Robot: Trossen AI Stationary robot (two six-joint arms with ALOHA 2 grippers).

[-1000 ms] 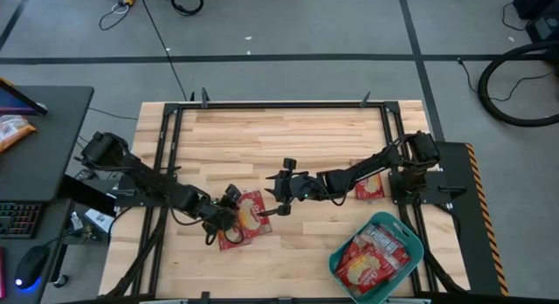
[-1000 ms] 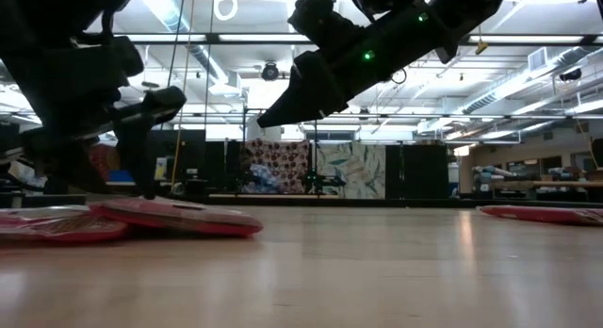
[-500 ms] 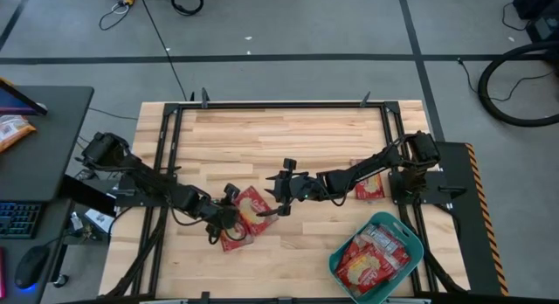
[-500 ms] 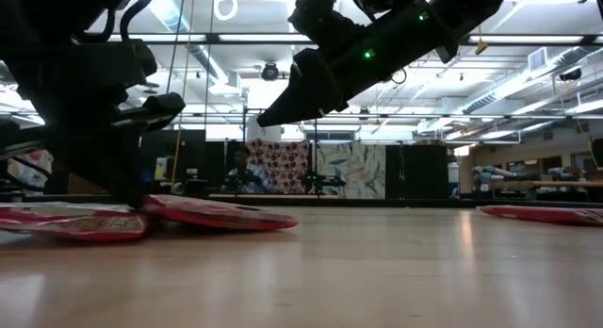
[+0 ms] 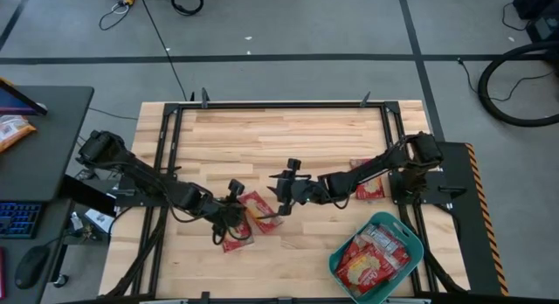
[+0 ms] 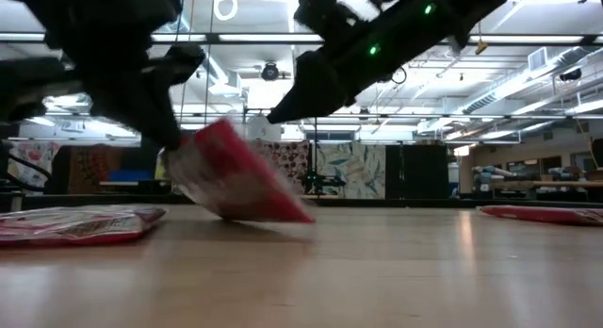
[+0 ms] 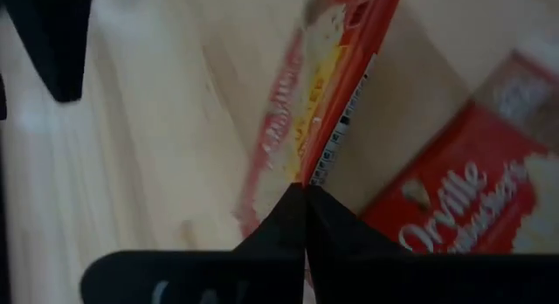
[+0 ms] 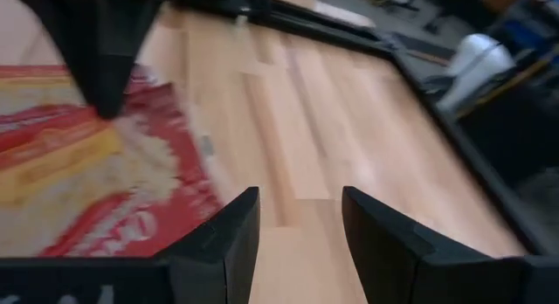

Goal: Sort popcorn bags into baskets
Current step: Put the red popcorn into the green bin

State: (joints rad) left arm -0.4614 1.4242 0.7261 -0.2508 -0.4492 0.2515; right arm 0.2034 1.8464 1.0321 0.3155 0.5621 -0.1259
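Left gripper clenched on flat red popcorn packet's edge, tilting it, probably for lifting; right gripper released.

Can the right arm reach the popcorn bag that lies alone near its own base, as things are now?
Probably yes. That popcorn bag lies flat by the right arm's base, uncovered. The right hand hovers open mid-table; it would have to draw back.

Bright ceiling strip lights; wrist views blurred, perhaps from motion.
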